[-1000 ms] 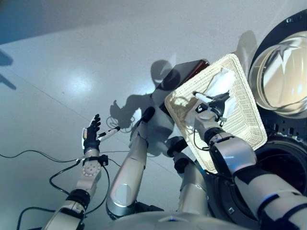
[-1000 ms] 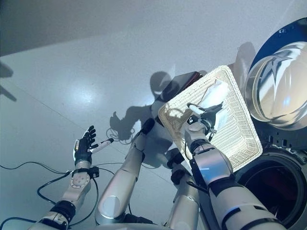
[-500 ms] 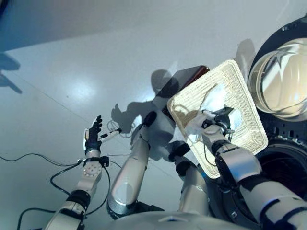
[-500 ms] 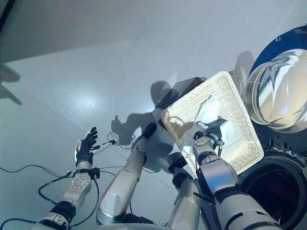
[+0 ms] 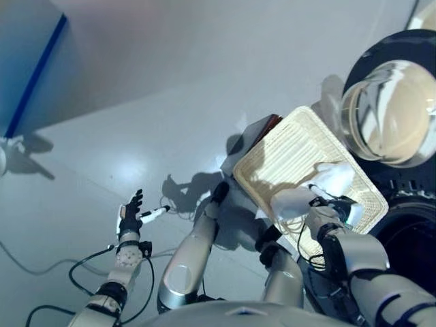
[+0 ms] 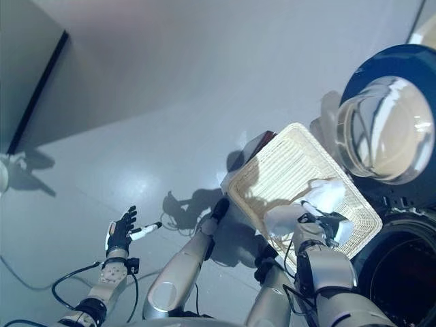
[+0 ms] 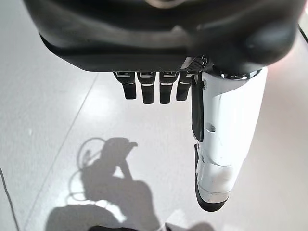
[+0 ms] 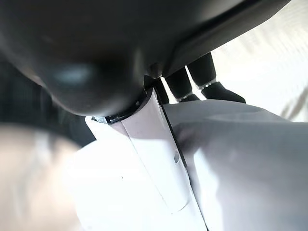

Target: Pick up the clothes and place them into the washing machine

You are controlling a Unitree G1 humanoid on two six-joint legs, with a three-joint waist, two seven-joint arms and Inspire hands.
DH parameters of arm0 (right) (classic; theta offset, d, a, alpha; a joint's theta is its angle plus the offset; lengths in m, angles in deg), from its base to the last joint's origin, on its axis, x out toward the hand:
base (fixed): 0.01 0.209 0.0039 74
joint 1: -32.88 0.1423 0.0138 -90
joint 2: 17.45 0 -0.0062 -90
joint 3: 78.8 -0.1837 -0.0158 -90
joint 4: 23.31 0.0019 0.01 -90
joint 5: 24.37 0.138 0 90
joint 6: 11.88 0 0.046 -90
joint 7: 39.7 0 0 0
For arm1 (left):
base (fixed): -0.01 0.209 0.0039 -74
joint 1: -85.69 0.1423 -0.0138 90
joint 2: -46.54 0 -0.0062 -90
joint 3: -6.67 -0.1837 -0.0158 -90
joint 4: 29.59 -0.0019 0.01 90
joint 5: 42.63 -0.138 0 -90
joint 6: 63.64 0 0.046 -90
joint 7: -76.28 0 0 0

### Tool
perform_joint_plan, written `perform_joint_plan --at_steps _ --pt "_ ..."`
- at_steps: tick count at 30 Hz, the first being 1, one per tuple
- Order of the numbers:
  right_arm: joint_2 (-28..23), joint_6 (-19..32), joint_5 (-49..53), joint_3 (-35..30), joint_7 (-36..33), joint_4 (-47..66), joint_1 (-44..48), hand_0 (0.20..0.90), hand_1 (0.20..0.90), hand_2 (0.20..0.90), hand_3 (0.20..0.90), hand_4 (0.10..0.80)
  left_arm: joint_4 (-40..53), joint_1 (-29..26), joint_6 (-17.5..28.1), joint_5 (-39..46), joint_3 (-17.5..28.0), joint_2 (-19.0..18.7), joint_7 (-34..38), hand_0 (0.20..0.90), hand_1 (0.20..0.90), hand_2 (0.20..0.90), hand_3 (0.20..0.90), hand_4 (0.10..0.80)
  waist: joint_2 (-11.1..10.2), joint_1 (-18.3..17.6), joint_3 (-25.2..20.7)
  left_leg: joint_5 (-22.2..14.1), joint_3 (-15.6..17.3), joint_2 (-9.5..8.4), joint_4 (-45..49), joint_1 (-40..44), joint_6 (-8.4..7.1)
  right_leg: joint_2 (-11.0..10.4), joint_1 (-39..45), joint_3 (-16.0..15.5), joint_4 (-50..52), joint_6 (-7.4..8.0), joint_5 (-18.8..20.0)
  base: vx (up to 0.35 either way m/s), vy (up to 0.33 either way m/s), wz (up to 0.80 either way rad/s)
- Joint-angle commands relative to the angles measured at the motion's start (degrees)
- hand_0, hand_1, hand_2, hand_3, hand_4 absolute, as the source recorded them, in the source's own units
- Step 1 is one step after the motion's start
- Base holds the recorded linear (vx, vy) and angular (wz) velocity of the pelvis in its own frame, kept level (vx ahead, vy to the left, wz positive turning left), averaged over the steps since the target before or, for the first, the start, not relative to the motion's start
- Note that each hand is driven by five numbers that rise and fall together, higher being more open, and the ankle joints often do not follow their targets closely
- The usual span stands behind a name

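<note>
My right hand [image 5: 332,206] is closed around a white cloth [image 5: 300,199], with the thumb and fingers pinching it. The cloth bunches just over the near edge of the wicker basket [image 5: 286,153] and hangs on both sides of my hand. To do this step well, I think I must keep the pinch firm and lift the cloth clear of the basket rim before swinging it toward the dark opening of the washing machine [image 5: 412,235], below its open round door [image 5: 388,112]. My left hand [image 5: 129,212] is open over the floor, holding nothing.
</note>
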Motion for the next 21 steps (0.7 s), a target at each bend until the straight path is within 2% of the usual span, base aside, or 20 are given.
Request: perform_joint_plan --at_steps 1,4,6,8,11,12,13,19,21 --pt "-3.52 10.06 10.09 -0.68 2.20 5.28 -3.14 0.200 0.200 0.200 0.200 0.300 -3.87 -0.88 3.69 4.88 2.98 0.20 0.94 0.900 0.900 0.900 0.900 0.800 1.00 -2.83 0.39 -2.69 3.48 -1.37 1.46 -1.02 -2.39 2.19 0.95 2.31 -6.36 -2.64 6.91 -0.011 0.079 -0.50" --pt "-0.22 12.94 12.89 -0.23 3.43 10.95 -4.96 0.200 0.200 0.200 0.200 0.300 -4.88 -0.70 5.02 7.72 2.58 1.12 0.08 0.900 0.900 0.900 0.900 0.800 1.47 -4.65 0.45 -2.69 4.96 -0.78 1.22 -0.27 -2.38 2.69 0.61 3.94 -6.64 -2.73 7.20 -0.034 0.071 -0.49" --pt "1.47 14.82 12.87 -0.30 3.53 18.67 -8.04 0.200 0.200 0.200 0.200 0.300 -4.62 0.21 6.45 10.90 2.15 2.25 -1.34 0.900 0.900 0.900 0.900 0.800 2.56 -6.70 0.52 -2.56 6.07 -0.45 0.84 0.34 -2.44 3.16 0.15 5.43 -6.96 -2.95 7.39 -0.036 0.065 -0.54" --pt "1.67 16.71 13.48 -2.33 2.56 21.78 -9.24 0.200 0.200 0.200 0.200 0.300 -4.86 1.30 7.20 12.14 1.21 3.01 -2.00 0.900 0.900 0.900 0.900 0.800 3.80 -7.90 0.08 -2.47 6.57 -0.50 0.22 0.84 -2.45 3.39 0.20 6.19 -7.57 -2.87 7.49 -0.023 0.040 -0.44" --pt "-0.50 16.95 11.94 -3.87 0.70 21.51 -8.04 0.200 0.200 0.200 0.200 0.300 -5.19 2.55 7.82 13.91 0.04 4.11 -3.11 0.900 0.900 0.900 0.900 0.800 5.86 -8.54 -0.52 -2.24 7.48 -0.21 -0.47 1.38 -2.47 3.67 -0.07 7.23 -8.08 -2.83 7.68 -0.013 0.053 -0.22" --pt "-0.58 16.94 11.90 -3.88 0.66 21.50 -8.02 0.200 0.200 0.200 0.200 0.300 -5.22 2.52 7.84 13.94 0.00 4.17 -3.12 0.900 0.900 0.900 0.900 0.800 5.91 -8.46 -0.51 -2.25 7.54 -0.18 -0.48 1.39 -2.47 3.70 -0.10 7.30 -8.06 -2.84 7.70 -0.022 0.046 -0.27" --pt "-2.80 16.85 10.85 -5.02 -0.81 21.36 -6.56 0.200 0.200 0.200 0.200 0.300 -4.59 3.43 8.22 14.71 -0.57 4.78 -3.52 0.900 0.900 0.900 0.900 0.800 7.23 -8.90 -0.86 -2.25 8.30 -0.07 -0.93 1.82 -2.46 4.01 -0.43 8.26 -8.24 -2.79 7.81 -0.013 0.055 -0.28" --pt "-7.82 16.47 7.91 -6.32 -3.83 20.90 -3.17 0.200 0.200 0.200 0.200 0.300 -3.04 5.05 8.43 15.16 -3.15 6.33 -4.65 0.900 0.900 0.900 0.900 0.800 10.05 -9.75 -1.40 -2.20 9.91 0.37 -1.56 2.61 -2.57 4.84 -1.38 10.16 -8.20 -2.92 7.80 -0.013 0.014 -0.24" --pt "-11.51 15.76 6.25 -6.23 -5.30 19.84 -0.29 0.200 0.200 0.200 0.200 0.300 -1.46 6.01 8.51 15.38 -4.14 6.72 -5.52 0.900 0.900 0.900 0.900 0.800 11.81 -9.92 -1.98 -2.13 10.54 0.39 -1.99 2.96 -2.66 5.17 -1.64 11.04 -8.26 -2.85 7.71 0.009 0.008 -0.11"
